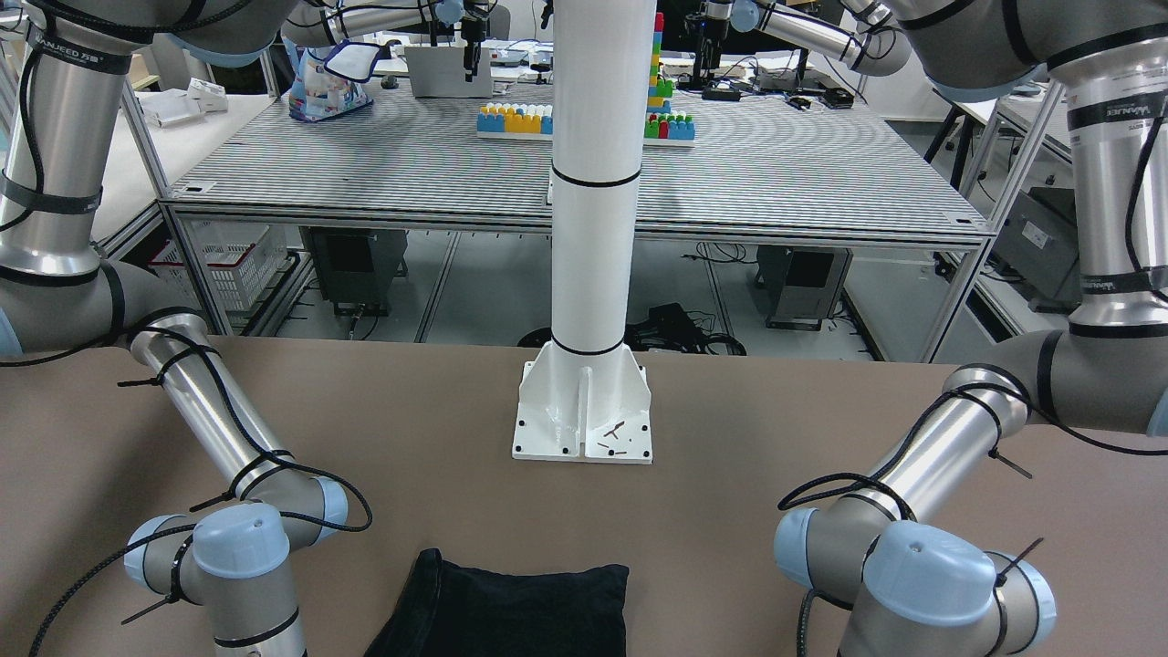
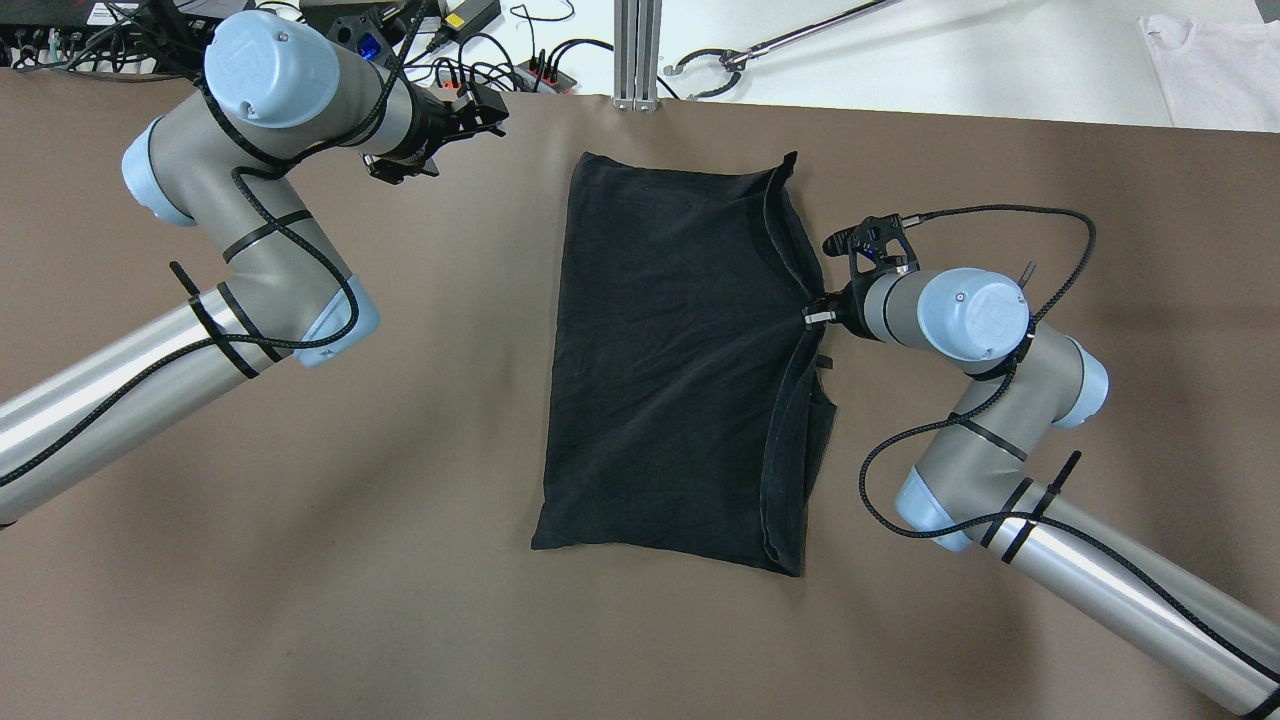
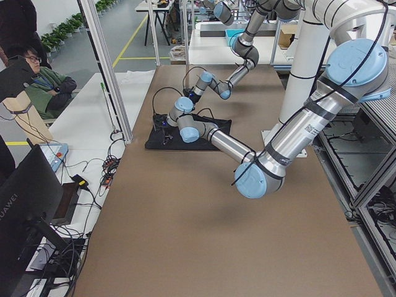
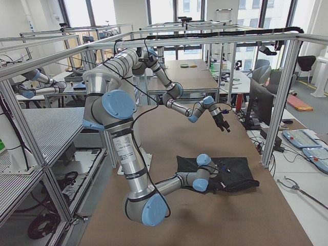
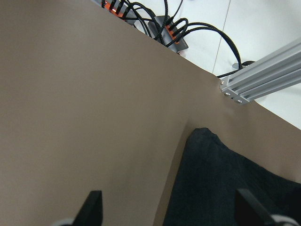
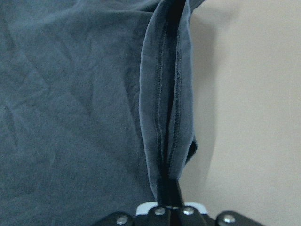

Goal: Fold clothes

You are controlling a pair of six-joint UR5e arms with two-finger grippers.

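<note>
The brown bench (image 2: pixel 300 580) is the largest thing here, and the white pillar (image 1: pixel 593 228) stands at the middle of its robot-side edge. The clothes (image 2: pixel 670 370) lie flat across from the pillar. They are close to the operators' edge, about midway between the left and right ends, and clear of all 4 corners.

The piece is 1 dark rectangle. Its long axis runs from the robot-side edge toward the operators' edge, and its short sides lie parallel to those edges. The smooth long side faces the left end. The side with the loose hems faces the right end.

Along that right side at least 2 hemmed layers lie stacked, so I judge at least 1 fold is done. The layers splay a little and are not squared up. The rectangle is long enough that another fold across the long axis probably remains.

The right gripper (image 2: pixel 812 316) sits midway along the right long side, its claw pinched narrow on the clothes. The wrist view shows the doubled hem running straight into the jaws.

The left gripper (image 5: pixel 171 212) hovers near the operators' edge, just beside the clothes' corner on the left-end side. Its claw is wide and nothing lies between the fingers (image 5: pixel 94 207).
</note>
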